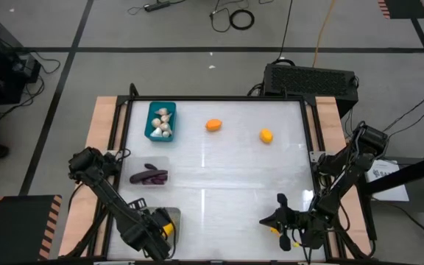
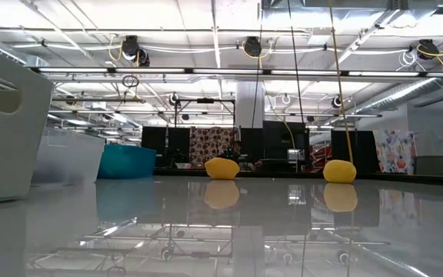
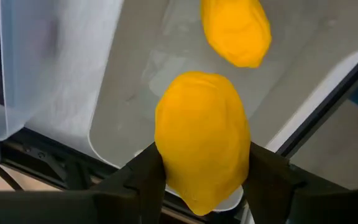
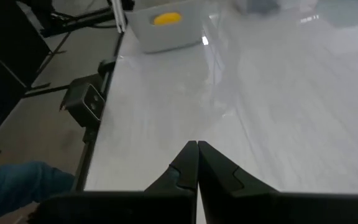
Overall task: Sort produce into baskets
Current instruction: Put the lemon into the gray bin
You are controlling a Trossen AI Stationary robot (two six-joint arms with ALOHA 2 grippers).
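Fingers of the left gripper (image 3: 204, 180) pinch a lemon (image 3: 202, 140) — second lemon (image 3: 236, 28) close beside, inside a pale bin (image 3: 114, 143).

Yellow lemon (image 3: 202, 140) between the left tool's (image 3: 204, 180) fingers, over a clear bin (image 3: 114, 134).

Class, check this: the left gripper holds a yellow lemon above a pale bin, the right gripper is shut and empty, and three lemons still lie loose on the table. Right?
Mostly, but the exact count is unclear. The high view shows two loose lemons in the open, and more yellow produce partly hidden under the right gripper. The left gripper does hold a lemon above a pale bin, and the right gripper is shut and empty.
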